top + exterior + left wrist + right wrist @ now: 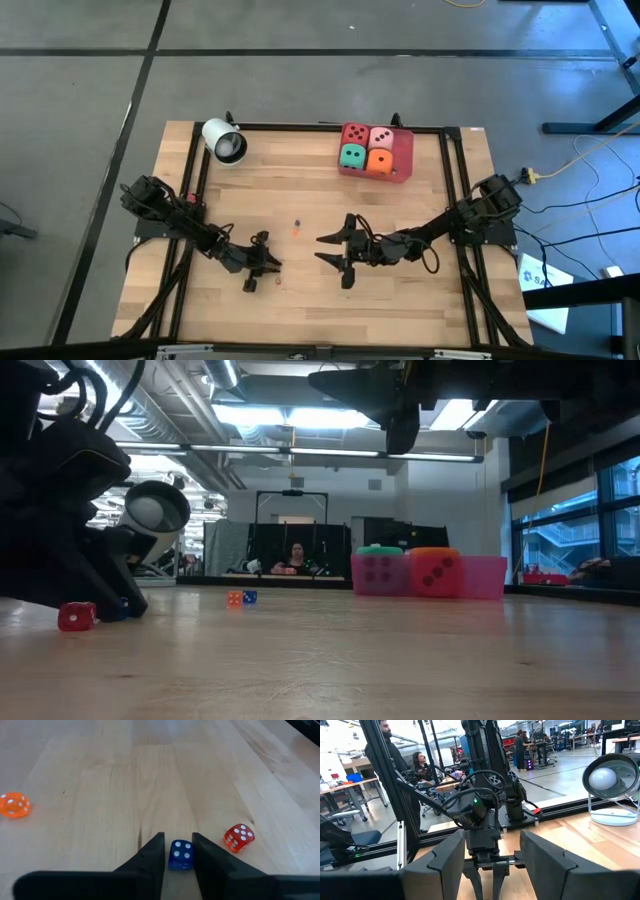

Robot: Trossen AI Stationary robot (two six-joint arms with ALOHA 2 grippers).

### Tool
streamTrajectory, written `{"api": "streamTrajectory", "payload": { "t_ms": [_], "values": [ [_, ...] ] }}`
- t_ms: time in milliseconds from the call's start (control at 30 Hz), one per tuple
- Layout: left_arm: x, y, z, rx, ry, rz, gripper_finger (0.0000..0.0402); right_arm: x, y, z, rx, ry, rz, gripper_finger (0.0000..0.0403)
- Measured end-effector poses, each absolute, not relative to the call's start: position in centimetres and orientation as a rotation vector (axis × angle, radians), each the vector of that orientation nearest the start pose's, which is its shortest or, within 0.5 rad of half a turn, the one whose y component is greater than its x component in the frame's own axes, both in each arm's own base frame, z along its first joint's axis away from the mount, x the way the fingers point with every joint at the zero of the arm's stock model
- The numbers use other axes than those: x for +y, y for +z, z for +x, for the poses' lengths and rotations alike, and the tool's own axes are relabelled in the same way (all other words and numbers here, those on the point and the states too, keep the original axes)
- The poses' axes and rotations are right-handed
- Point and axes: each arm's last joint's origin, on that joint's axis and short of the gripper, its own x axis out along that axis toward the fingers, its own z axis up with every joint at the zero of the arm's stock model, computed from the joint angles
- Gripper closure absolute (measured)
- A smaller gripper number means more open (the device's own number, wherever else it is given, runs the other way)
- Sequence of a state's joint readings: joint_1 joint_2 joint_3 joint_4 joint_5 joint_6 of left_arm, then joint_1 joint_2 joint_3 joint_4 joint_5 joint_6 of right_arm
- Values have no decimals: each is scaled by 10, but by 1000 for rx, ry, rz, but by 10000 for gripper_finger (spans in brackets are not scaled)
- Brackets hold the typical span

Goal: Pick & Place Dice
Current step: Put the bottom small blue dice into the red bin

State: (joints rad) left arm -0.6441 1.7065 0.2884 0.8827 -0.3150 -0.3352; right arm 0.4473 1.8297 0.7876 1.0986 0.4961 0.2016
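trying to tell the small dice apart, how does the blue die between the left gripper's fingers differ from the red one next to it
The blue die sits between the left gripper fingers; the red die lies free on the table, just outside one finger. The blue die sits square to the fingers, while the red die is turned at an angle. The colours differ, and the faces seen show different counts of pips. Both are small, see-through dice with white pips.

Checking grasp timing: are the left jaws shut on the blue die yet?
Not yet. Left gripper has the small blue die between its jaws; they are still closing.
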Motion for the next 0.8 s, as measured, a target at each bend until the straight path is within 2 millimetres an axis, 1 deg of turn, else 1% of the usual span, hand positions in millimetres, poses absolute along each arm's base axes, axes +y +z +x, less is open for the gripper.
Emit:
{"api": "streamTrajectory", "payload": {
  "t_ms": [133,267,533,700,800],
  "values": [
    [-134,82,192,545,-242,-93,341,142,183,327,-53,-34,226,213],
    [-134,82,192,552,-245,-107,359,142,183,327,-52,-29,226,213],
    [-133,83,192,542,-242,-123,363,142,183,327,-52,-26,226,213],
    [-130,92,196,493,-257,-99,366,142,183,327,-52,-26,252,213],
    [-124,103,199,441,-251,-73,367,141,181,327,-43,-28,302,213]
  ]
}}
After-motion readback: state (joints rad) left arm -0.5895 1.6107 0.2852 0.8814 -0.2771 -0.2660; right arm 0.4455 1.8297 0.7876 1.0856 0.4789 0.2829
